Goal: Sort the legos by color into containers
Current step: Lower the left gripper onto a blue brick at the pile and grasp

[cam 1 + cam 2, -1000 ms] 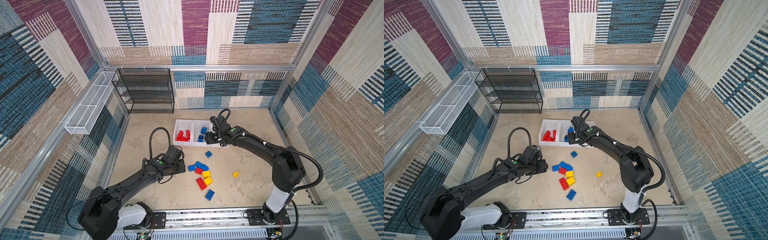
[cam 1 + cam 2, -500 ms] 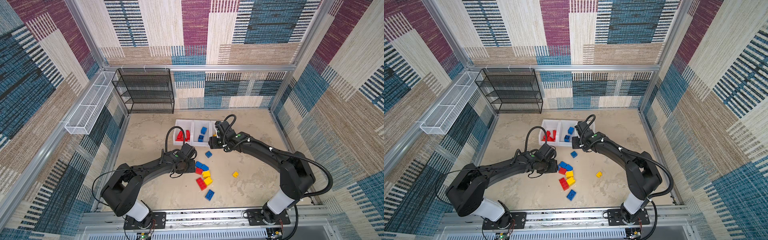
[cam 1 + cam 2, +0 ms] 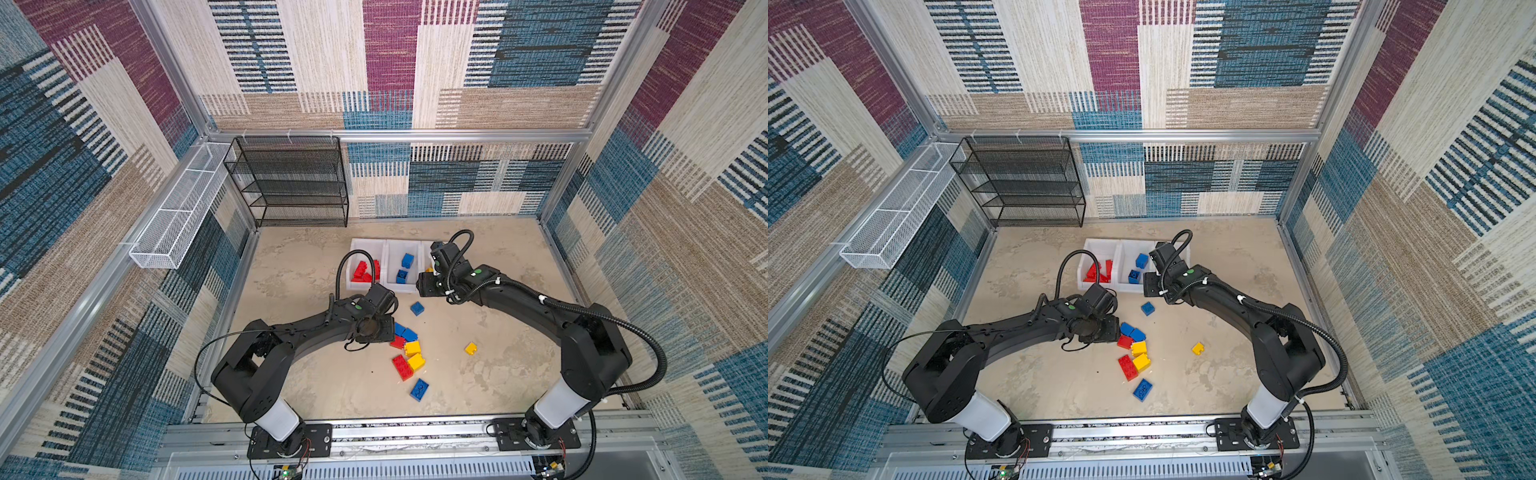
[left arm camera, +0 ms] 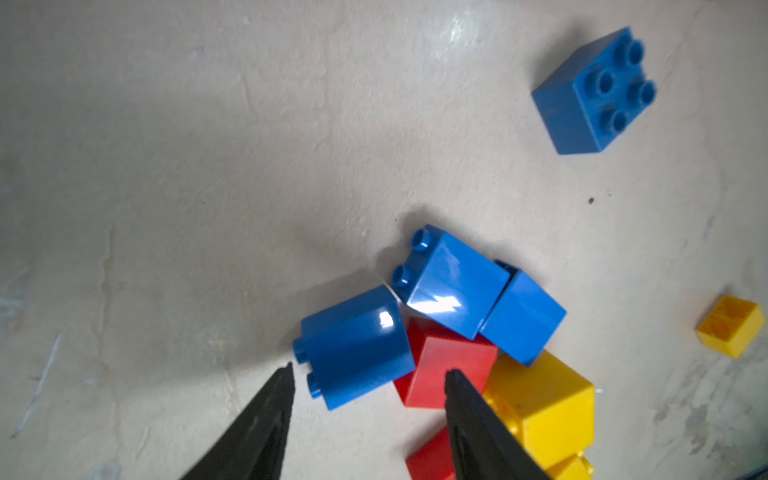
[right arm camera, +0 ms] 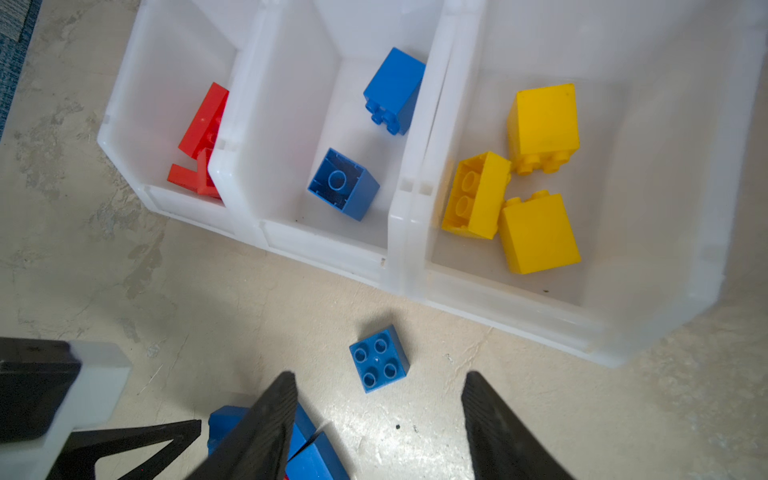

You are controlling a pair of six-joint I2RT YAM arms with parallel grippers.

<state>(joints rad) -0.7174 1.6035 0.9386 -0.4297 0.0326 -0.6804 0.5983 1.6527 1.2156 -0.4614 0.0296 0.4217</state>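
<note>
Blue is the colour the left end effector (image 4: 370,371) has lined up on. That arm has just shifted a little farther in and down at the edge of the heap of loose legos. In its wrist view the fingers stand spread, one tip just beside the studs of a blue brick (image 4: 357,347) lying on its side, the other over the red brick (image 4: 453,365) touching it; nothing is pinched yet. Beyond the heap the three containers stand in a row: the left container (image 5: 183,203) holds red pieces, the middle container (image 5: 324,245) two blue, the right container (image 5: 498,299) three yellow, so the sorting so far looks correct. The right end effector (image 5: 378,375) has drawn back from over the containers and now hangs, spread and empty, above a lone blue brick (image 5: 379,358) lying studs-up just in front of the middle container. Farther right a single yellow brick (image 3: 470,348) lies apart. Both arms seem to be setting up fresh picks, and with around ten legos still loose the task looks roughly half done. The left arm's risk is dragging the red brick along with the blue one.
</note>
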